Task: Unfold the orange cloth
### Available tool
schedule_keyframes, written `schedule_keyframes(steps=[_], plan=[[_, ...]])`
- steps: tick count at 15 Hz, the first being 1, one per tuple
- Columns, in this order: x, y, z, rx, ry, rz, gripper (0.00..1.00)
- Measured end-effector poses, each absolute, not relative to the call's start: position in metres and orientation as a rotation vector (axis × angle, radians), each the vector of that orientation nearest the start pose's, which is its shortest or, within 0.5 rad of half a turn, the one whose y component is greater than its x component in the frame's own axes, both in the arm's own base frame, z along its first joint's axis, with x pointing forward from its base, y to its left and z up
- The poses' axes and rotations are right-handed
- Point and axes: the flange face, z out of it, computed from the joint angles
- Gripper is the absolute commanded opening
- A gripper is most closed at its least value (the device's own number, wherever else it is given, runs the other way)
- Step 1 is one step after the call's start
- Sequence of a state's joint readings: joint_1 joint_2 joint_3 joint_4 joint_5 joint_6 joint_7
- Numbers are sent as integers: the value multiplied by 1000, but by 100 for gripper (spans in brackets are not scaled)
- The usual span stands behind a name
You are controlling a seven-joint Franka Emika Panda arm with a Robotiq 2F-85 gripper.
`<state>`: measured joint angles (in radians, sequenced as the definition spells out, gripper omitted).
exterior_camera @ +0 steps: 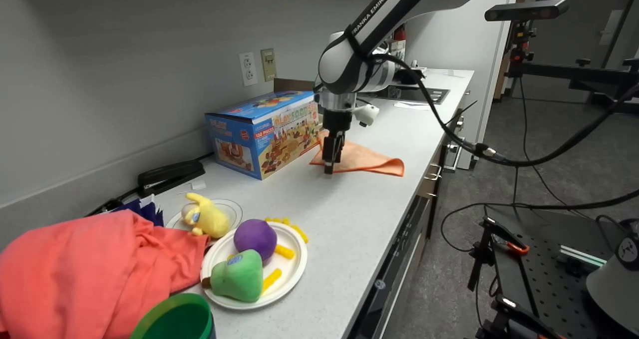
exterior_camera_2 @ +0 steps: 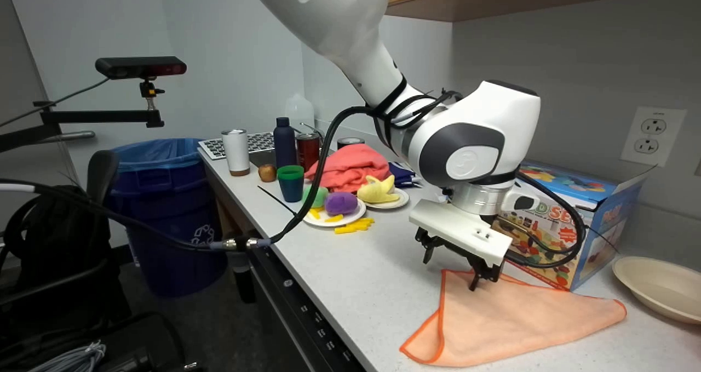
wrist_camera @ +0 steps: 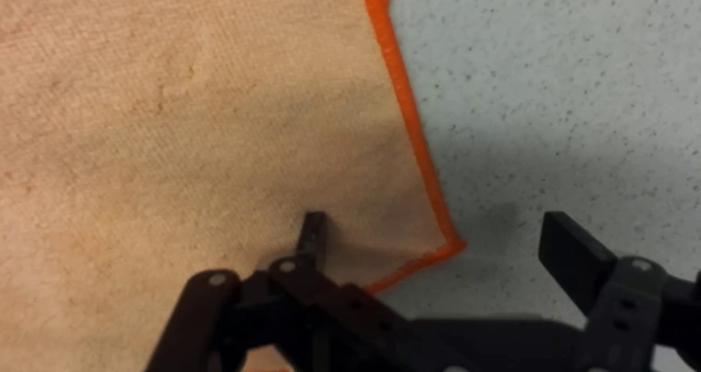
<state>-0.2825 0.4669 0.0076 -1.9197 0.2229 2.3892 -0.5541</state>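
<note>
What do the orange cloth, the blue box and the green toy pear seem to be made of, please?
The orange cloth: thin, matte fabric, perhaps microfibre, with fine surface texture and brighter edging. The blue box: probably cardboard, with a colourful printed finish and crisp edges. The green toy pear: possibly plush, matte, with soft rounded contours.

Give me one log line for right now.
orange cloth: folded, on counter | end effector: open, straddling cloth corner | grip: none
</note>
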Motion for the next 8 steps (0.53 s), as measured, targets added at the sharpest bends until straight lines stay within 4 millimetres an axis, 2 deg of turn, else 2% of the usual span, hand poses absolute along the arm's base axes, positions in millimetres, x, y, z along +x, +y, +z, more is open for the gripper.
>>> schedule_keyframes(steps=[8], plan=[[612, -143, 249, -3036, -317, -80, 100]])
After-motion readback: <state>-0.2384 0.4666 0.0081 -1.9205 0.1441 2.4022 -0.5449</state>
